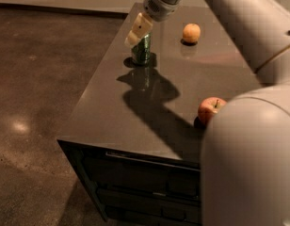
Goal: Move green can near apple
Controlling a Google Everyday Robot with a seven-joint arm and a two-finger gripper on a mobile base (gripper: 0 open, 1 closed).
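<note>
The green can (141, 53) stands upright near the far left edge of the dark table (112, 121). My gripper (137, 32) comes down from the upper right and sits right at the can's top, covering it. The red apple (210, 110) with yellowish patches lies on the table's near right side, far from the can. My arm's large pale body (251, 154) hides the apple's right side.
A small orange round fruit (191, 33) lies at the back of the table, right of the can. The table's left edge and front edge drop to a dark floor (36, 102). Drawers (145, 192) are under the front edge.
</note>
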